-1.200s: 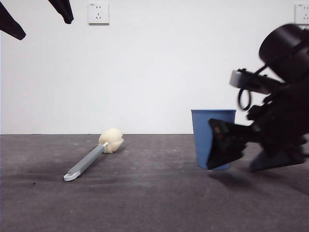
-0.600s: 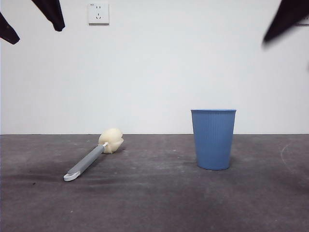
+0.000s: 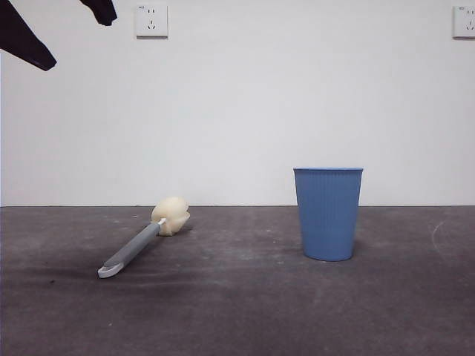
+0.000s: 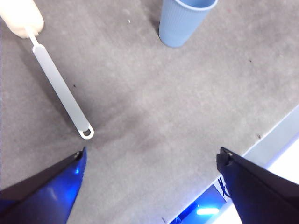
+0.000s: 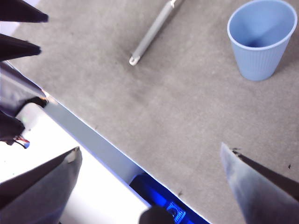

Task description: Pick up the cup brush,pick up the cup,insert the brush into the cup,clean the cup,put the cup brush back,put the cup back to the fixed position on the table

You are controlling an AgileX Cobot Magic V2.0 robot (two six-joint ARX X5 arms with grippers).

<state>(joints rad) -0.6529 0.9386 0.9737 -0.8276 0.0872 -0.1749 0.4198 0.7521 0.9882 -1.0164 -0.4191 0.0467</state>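
The left tool (image 4: 152,161) is raised well above the worktop (image 3: 237,311), its jaws spread wide apart and holding nothing; in the front view only two black tips of it show at the upper left corner. The right tool (image 5: 149,156) is likewise raised, jaws apart and empty, and is out of the front view altogether. In the right wrist view the sponge head of the cup brush (image 3: 141,241) is cut off by the picture's edge, and in the left wrist view the cup (image 3: 328,213) is cropped at its rim. The cup stands upright on the worktop, and its inside, seen from the right wrist view, holds nothing. The cup brush lies flat on the worktop, well apart from the cup, with its cream sponge head toward the back wall and its white looped end toward the worktop's front edge. Two wall sockets (image 3: 151,20) sit high on the white wall.
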